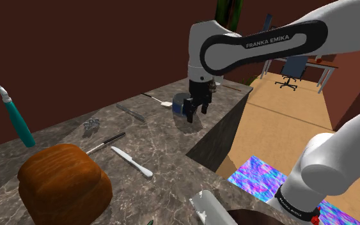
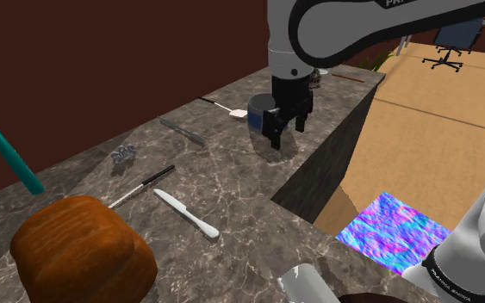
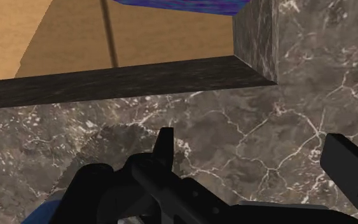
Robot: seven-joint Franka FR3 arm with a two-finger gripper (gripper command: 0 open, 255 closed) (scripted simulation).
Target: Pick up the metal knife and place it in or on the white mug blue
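Shoulder view: gripper (image 1: 197, 114) hangs by the blue mug (image 1: 180, 101), jaws spread and empty; grey knife (image 1: 130, 113) lies flat on the counter (image 1: 165, 147), well apart; likely light, stiff, slick; grip the handle crosswise.

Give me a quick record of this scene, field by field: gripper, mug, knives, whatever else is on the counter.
gripper: open, empty, low beside the mug
mug: blue, near the counter edge
grey knife: flat on the counter, apart from the gripper
white knife: flat, nearer the bread loaf
task state: no knife held
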